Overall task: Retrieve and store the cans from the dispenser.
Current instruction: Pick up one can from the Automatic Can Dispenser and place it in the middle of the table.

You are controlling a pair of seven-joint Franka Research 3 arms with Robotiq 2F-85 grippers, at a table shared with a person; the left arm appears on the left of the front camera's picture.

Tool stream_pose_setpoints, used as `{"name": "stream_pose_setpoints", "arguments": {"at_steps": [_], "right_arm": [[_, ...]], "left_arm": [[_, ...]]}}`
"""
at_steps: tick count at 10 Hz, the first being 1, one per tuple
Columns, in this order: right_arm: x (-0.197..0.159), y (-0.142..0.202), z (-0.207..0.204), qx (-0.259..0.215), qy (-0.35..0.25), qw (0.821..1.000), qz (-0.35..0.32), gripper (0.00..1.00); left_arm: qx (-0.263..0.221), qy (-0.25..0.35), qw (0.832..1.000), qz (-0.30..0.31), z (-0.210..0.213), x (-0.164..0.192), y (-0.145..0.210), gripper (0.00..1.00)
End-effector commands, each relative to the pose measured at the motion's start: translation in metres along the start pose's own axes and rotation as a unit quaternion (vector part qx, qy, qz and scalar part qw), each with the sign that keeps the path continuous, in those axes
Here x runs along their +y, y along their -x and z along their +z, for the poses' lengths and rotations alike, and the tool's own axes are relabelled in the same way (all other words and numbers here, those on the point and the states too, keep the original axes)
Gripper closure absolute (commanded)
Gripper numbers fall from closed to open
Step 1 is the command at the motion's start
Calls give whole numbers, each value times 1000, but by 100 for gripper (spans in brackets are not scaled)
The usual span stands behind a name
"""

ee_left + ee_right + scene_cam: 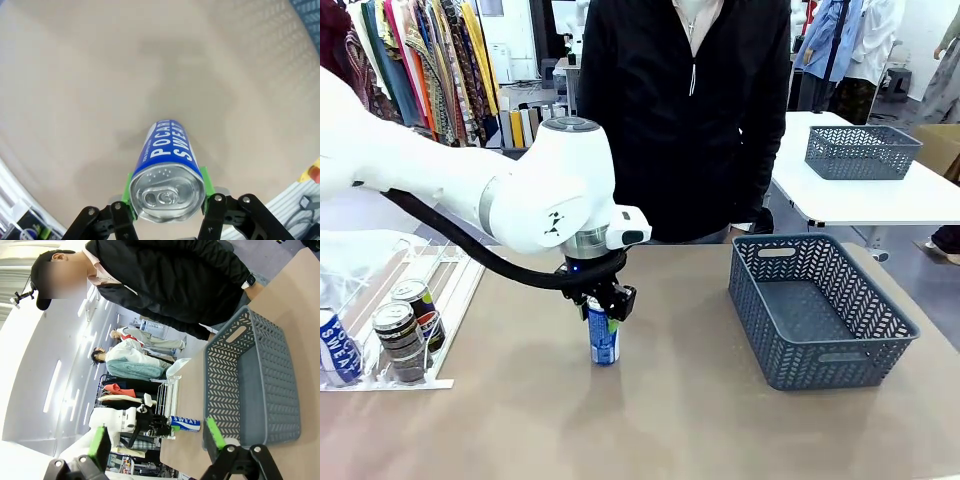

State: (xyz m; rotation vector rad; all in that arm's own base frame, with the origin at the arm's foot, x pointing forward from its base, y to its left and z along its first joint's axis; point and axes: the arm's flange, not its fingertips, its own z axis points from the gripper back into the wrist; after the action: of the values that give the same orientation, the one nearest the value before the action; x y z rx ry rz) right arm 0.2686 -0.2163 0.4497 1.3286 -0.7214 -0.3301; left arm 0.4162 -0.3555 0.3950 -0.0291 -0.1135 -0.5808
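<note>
The blue-and-white can [604,342] is upright near the middle of the tabletop [670,420], between the dispenser [455,285] at the left edge, which holds other cans [398,335], and the grey basket [760,290] toward the right edge, so it is probably being carried over for storing. The left gripper [607,308] is clamped on its upper end from above; I cannot tell whether its base touches the tabletop. The right gripper [156,440] has its pads spread apart and holds nothing.

Four cans [604,340], two baskets [790,375], one dispenser [430,383].
</note>
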Motion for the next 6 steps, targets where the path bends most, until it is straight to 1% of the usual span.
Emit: {"name": "stream_pose_setpoints", "arguments": {"at_steps": [1,5,6], "right_arm": [[3,-3,0,-4,-8,1000,3,0],[3,-3,0,-4,-8,1000,3,0],[3,-3,0,-4,-8,1000,3,0]], "left_arm": [[-13,-7,1000,2,1,-6,-5,100],[-17,1,1000,11,2,-1,-6,100],[-19,0,1000,6,2,-3,-5,56]]}}
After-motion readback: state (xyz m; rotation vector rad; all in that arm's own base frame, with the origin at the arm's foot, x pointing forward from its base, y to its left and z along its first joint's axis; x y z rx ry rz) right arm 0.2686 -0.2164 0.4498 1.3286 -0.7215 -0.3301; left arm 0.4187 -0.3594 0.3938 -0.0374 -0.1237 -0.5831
